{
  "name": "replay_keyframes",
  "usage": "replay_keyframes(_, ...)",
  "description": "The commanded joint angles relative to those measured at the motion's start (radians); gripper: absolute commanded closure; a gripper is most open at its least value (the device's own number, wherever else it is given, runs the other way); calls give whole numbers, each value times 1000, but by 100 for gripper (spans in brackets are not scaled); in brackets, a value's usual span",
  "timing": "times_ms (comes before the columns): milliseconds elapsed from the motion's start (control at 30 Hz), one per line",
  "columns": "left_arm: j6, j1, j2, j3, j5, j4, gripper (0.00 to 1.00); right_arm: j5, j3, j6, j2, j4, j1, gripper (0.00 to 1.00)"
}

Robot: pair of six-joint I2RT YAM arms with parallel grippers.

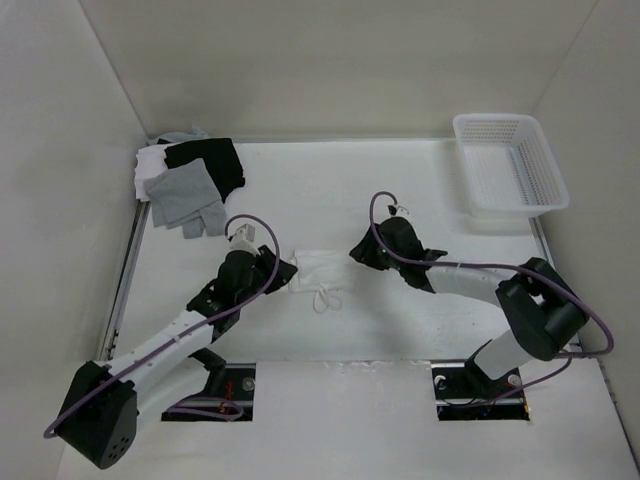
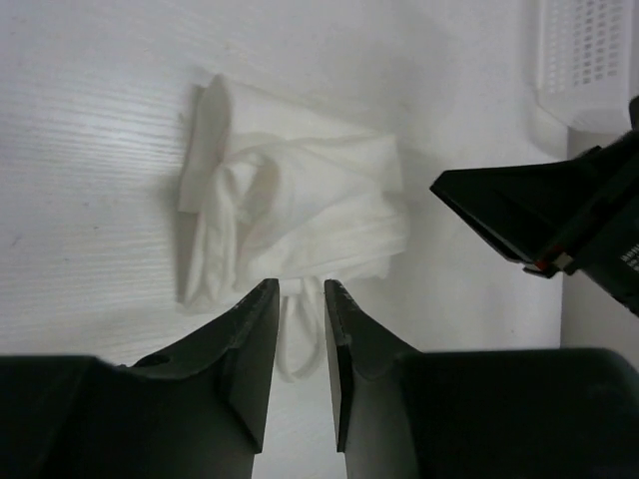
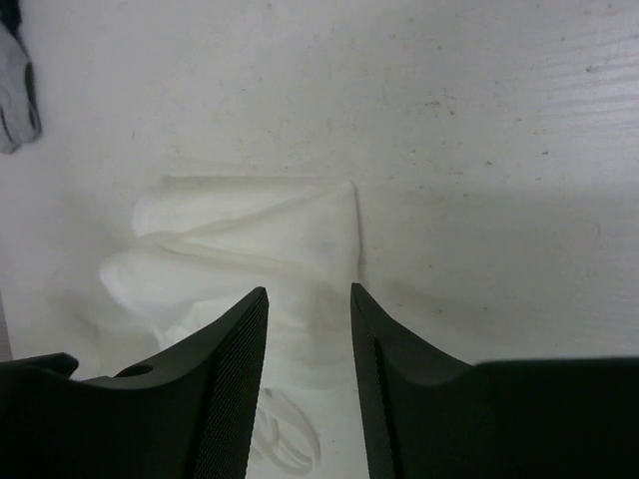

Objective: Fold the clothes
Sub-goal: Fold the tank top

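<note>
Close under the left wrist camera, the left gripper holds its fingers a narrow gap apart, pinching nothing. On my right wrist feed the right gripper has its fingers spread wider, also empty, hovering over cloth. Between the two lies the white garment, a rumpled bundle in the middle of the table, with its long axis running left to right from one gripper toward the other. Its strap loops trail off the near edge, pointing toward the arm bases. I see the grey garments and black garment heaped far left, and the white basket far right.
</note>
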Motion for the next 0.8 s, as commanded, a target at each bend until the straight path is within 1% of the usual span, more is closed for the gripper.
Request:
replay_keyframes(0,4,-70,-53,109,-86,-50,77,29,-1,-31,-67,-18,22,61)
replay_keyframes(100,4,-138,80,195,-101,5,77,19,21,-40,-61,-27,60,79)
replay_keyframes(167,5,-169,200,231,-101,81,78,8,45,-41,-26,-32,82,83)
replay_keyframes(200,13,-173,261,240,-110,118,78,9,53,-40,-7,-33,88,84)
replay_keyframes(267,12,-149,372,246,-115,186,79,16,56,-26,31,-23,91,84)
replay_keyframes(367,16,-106,478,245,-114,258,80,15,55,0,71,-24,91,84)
replay_keyframes(600,10,18,527,142,-143,329,81,23,-14,45,83,-18,120,84)
replay_keyframes(700,8,44,567,146,-126,361,81,25,-28,52,85,-13,134,84)
replay_keyframes(767,4,46,578,154,-114,382,80,26,-31,52,70,-19,136,81)
